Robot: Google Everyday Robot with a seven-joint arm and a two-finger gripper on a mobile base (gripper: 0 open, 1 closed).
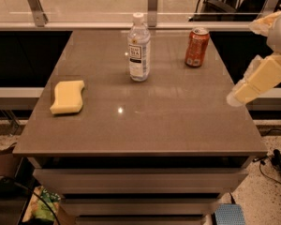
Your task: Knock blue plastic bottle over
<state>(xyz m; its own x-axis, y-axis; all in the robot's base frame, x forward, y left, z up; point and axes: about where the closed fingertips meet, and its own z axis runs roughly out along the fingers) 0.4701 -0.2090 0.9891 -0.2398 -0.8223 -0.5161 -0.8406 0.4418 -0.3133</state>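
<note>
The blue plastic bottle (138, 48) stands upright at the back middle of the brown table (140, 125). It is clear and faintly bluish, with a white cap and a white label with dark print. My gripper (241, 93) is a cream-coloured shape at the right edge of the view, over the table's right rim. It is well to the right of the bottle and apart from it, at about the bottle's height in the picture.
An orange-red soda can (196, 47) stands upright at the back right, between the bottle and my arm. A yellow sponge (68, 96) lies flat at the left. A glass railing (150, 3) runs behind the table. Cables lie on the floor at the right.
</note>
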